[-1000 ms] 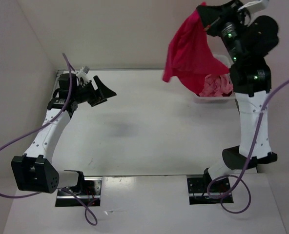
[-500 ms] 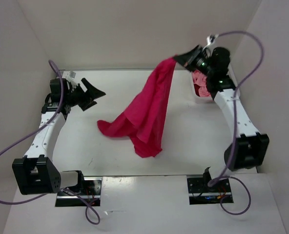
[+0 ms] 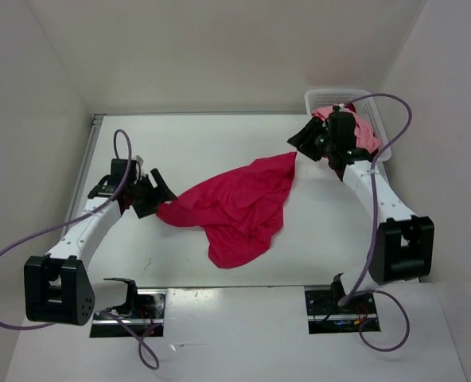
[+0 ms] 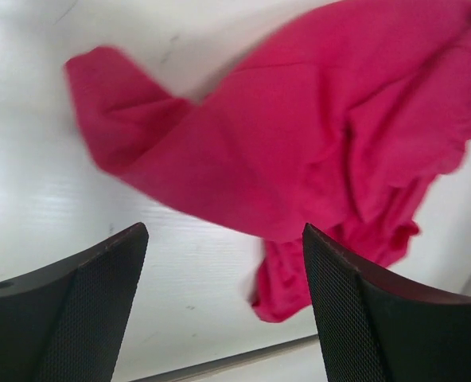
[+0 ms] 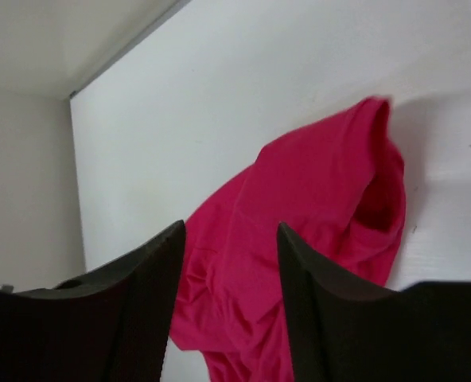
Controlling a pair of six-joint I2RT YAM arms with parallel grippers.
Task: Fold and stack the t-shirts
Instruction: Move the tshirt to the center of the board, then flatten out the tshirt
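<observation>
A bright magenta-red t-shirt (image 3: 237, 208) lies crumpled on the middle of the white table, spread from upper right to lower left. My left gripper (image 3: 161, 196) is open at the shirt's left tip. In the left wrist view the shirt (image 4: 315, 135) lies ahead of the open left gripper (image 4: 223, 229), with nothing between the fingers. My right gripper (image 3: 299, 144) is open just beyond the shirt's upper right corner and holds nothing. The right wrist view shows the shirt (image 5: 315, 207) past the parted right gripper (image 5: 231, 226). A light pink t-shirt (image 3: 367, 137) lies in the basket, partly hidden by the right arm.
A white lattice basket (image 3: 336, 95) stands at the table's back right corner, behind the right arm. White walls close in the table at the left, back and right. Purple cables loop off both arms.
The right gripper swung the magenta-red shirt out of the basket area over the table, came down and opened; the shirt now lies flat. The left gripper moved nearer and down to the shirt's left tip.
</observation>
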